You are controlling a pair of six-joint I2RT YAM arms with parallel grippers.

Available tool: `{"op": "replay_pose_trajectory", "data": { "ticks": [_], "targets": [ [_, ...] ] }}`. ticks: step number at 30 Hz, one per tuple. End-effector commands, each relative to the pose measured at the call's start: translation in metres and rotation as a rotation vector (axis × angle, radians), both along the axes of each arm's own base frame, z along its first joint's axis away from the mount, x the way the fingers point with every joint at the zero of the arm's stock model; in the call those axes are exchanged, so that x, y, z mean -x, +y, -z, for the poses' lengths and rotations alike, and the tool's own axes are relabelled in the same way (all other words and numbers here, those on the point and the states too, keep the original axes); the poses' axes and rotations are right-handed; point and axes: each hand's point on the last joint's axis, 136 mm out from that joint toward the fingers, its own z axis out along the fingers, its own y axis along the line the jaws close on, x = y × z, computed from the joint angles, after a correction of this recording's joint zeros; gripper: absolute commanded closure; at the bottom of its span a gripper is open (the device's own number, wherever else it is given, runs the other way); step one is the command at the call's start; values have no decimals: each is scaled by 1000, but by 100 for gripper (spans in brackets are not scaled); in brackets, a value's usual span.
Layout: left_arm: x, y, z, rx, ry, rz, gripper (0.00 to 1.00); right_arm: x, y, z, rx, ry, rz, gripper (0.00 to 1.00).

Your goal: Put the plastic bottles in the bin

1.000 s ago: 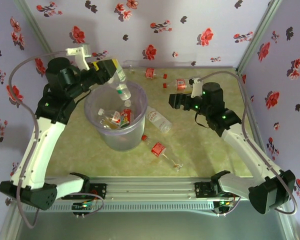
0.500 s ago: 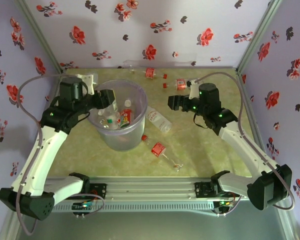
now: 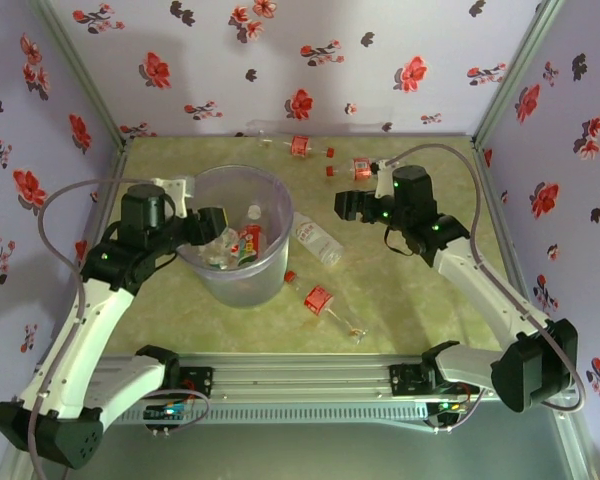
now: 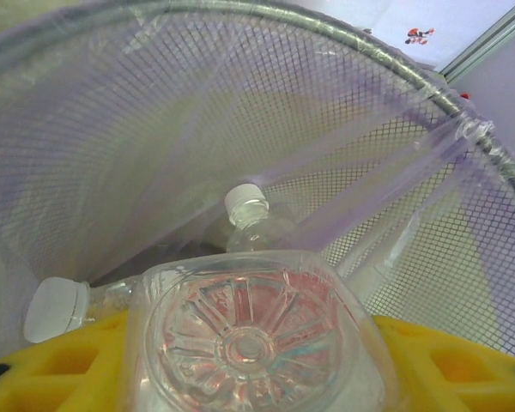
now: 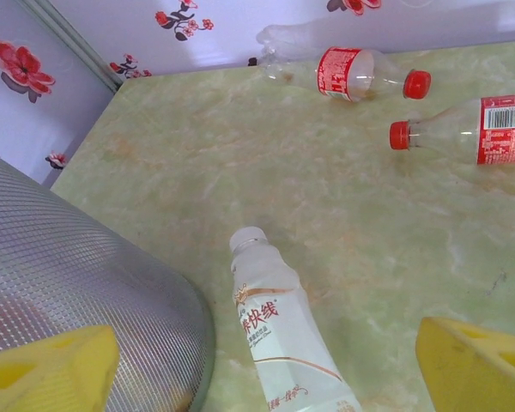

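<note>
The bin is a translucent lavender bucket left of centre, with several plastic bottles inside it. My left gripper reaches down inside its left wall. In the left wrist view its yellow fingers press both sides of a clear bottle, seen base-on, above two white-capped bottles. My right gripper hangs open over a white-capped bottle lying beside the bin; that bottle lies on the table, well below the spread yellow fingers.
A red-labelled bottle lies in front of the bin. Two more red-capped bottles lie near the back wall, also in the right wrist view. Flowered walls close in the table.
My left arm has come down from above the bin's rim, carrying its bottle low inside the bin. My right gripper has come down slightly, still open.
</note>
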Motion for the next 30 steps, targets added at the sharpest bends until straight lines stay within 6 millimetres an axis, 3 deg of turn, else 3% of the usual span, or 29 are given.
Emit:
{"op": "replay_pose_trajectory", "data": {
  "ticks": [1,3,7,13,16,19,27,30],
  "targets": [
    [9,-8,25,-4,82,53,28,-7,-3,-5,-5,-19,26,10],
    [8,-12,20,10,66,77,15,-7,-3,-4,-3,-18,26,10],
    [4,-14,6,4,24,90,4,-6,-4,-3,-1,-17,29,10],
    [-8,-18,-23,-2,-40,103,3,-5,-5,0,10,-12,28,10],
    [-11,-21,-37,14,-66,110,8,-4,-7,0,17,-13,33,10],
    [-10,-20,-37,1,-52,111,16,-4,-10,2,29,-13,40,10],
    [12,-25,-10,-26,74,174,72,-7,-9,6,42,-2,44,9],
    [24,-21,-2,-71,129,189,84,-8,-10,5,40,-6,47,9]
  ]
}}
